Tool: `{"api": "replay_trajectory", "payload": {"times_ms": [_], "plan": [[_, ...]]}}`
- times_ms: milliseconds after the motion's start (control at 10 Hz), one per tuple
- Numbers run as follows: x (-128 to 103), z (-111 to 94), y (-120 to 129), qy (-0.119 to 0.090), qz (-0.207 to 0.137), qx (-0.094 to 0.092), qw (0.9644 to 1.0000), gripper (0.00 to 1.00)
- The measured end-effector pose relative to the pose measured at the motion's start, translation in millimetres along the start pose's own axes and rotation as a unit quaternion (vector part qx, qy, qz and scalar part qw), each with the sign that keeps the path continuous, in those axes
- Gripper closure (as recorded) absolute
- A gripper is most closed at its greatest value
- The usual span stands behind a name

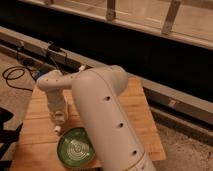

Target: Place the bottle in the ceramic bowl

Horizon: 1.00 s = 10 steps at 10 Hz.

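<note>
The green ceramic bowl (pixel 76 148) with pale rings inside sits on the wooden table (pixel 137 107) near its front edge. My gripper (pixel 58 116) hangs below the white wrist at the left, just above and left of the bowl's far rim. It is almost shut and empty, and points down with its white fingertip (pixel 57 130) lowest, close above the tabletop. My large white arm (pixel 105 110) covers the middle of the table and the bowl's right edge.
A black cable (pixel 12 75) lies coiled on the floor at the left. A dark rail and a low wall (pixel 150 50) run behind the table. Gravel floor (pixel 185 145) lies to the right of the table's edge.
</note>
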Motion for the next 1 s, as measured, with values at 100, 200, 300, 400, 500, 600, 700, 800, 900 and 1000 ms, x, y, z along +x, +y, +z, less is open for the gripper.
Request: {"api": "replay_trajectory", "payload": {"times_ms": [100,200,300,400,500,600,700,800,900,1000], "plan": [[-2.2,-15.1,-15.3,-0.018,0.014,-0.002,0.9997,1.00],[-2.7,-29.8,-26.0,-0.034,0.023,-0.006,0.9991,1.00],[-2.0,-40.3,-32.4,-0.044,0.028,-0.008,0.9986,1.00],[10.1,-82.4,-68.3,-0.088,0.043,-0.008,0.9952,1.00],[20.8,-93.4,-88.4,-0.101,0.049,-0.005,0.9937,1.00],[35.2,-101.4,-108.2,-0.113,0.053,0.000,0.9922,1.00],[49.0,-103.7,-122.6,-0.117,0.056,0.004,0.9915,1.00],[62.2,-103.6,-138.7,-0.118,0.061,0.010,0.9911,1.00],[77.2,-100.8,-153.3,-0.115,0.067,0.016,0.9910,1.00],[95.0,-94.7,-165.8,-0.109,0.072,0.020,0.9912,1.00]]}}
